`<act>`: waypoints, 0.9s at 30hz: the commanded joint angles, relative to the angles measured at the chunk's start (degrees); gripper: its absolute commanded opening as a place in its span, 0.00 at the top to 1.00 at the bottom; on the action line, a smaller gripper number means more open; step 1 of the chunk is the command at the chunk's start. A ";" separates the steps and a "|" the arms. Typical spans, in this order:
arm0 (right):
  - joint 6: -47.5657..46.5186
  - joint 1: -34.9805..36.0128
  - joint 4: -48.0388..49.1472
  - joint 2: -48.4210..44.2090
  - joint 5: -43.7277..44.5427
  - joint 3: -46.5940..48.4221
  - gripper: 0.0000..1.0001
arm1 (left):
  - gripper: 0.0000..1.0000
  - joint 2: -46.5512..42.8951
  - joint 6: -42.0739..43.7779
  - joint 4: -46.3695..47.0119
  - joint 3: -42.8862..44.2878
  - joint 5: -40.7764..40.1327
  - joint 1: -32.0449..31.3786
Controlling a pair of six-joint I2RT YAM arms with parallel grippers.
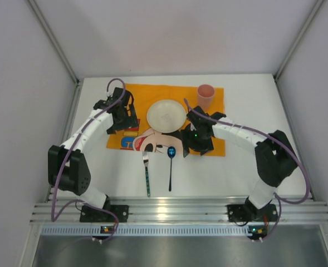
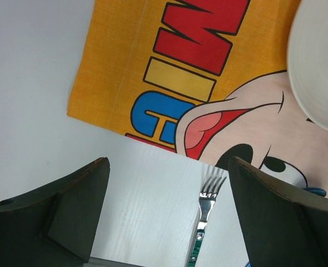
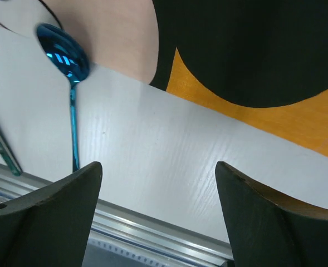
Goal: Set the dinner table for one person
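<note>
dinner table (image 1: pixel 236 167) looks set — right gripper (image 3: pixel 158 167), spread empty like the left gripper (image 2: pixel 169 161), could nudge the spoon (image 3: pixel 66 55) beside it.

Top cam: high over near edge, whole table (image 1: pixel 236 172). Wrist cams: close, looking down; both catch fork (image 2: pixel 206 203), placemat (image 2: pixel 111 78).

Just beyond your left fingers (image 2: pixel 69 211), the orange placemat (image 2: pixel 113 67) carries big black-outlined block letters (image 2: pixel 175 80) in red, yellow and blue. They run off the edge and sit turned, so you can't make out a whole word.
</note>
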 commanded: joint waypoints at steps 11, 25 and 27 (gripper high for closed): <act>6.47 9.19 9.26 14.98 -7.93 9.43 0.28 | 0.07 -16.87 -0.41 -3.79 -9.66 -2.46 2.62; 8.85 15.70 7.94 23.60 1.64 10.93 0.53 | 0.07 -23.56 0.99 -5.02 -14.06 -3.69 3.24; 9.38 16.66 6.11 25.61 4.96 12.25 0.57 | 0.07 -23.13 1.43 -4.93 -13.80 -3.43 3.24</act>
